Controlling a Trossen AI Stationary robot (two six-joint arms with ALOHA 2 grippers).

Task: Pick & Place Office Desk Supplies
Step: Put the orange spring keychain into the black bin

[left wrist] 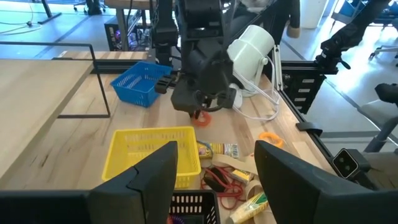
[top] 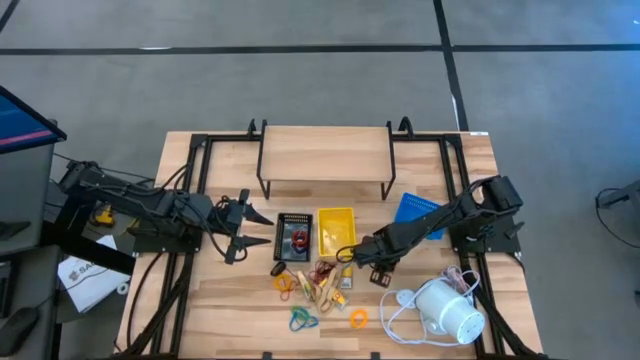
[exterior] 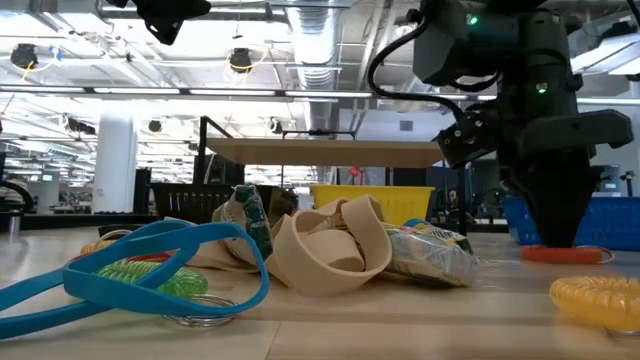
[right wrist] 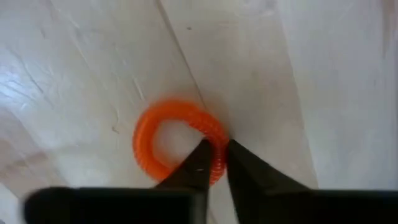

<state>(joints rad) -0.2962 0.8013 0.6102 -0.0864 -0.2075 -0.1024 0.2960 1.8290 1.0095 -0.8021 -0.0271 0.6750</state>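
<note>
An orange coil ring (right wrist: 177, 140) lies flat on the wooden table (top: 230, 320), just right of the yellow tray (top: 335, 230). My right gripper (right wrist: 214, 158) stands over it, pointing down and shut on its band; it also shows in the low view (exterior: 555, 235) and the left wrist view (left wrist: 202, 112). The other office desk supplies form a loose pile (top: 315, 285) of bands and clips, among them a blue band (exterior: 150, 265) and tan loops (exterior: 330, 250). My left gripper (top: 262, 232) waits open above the table's left side, touching nothing. My right gripper pinches the ring's band (right wrist: 219, 134) on one side, with one fingertip (right wrist: 196, 165) inside the ring and the other outside. The fingers come from above, pointing down. The ring lies flat on the table (right wrist: 74, 74).
A black mesh tray (top: 293, 238) and a blue tray (top: 415, 212) flank the yellow one. A white cylindrical device with its cord (top: 445, 310) sits at the near right. A wooden riser on black legs (top: 325, 155) stands at the back. A yellow coil (exterior: 600, 300) lies near.
</note>
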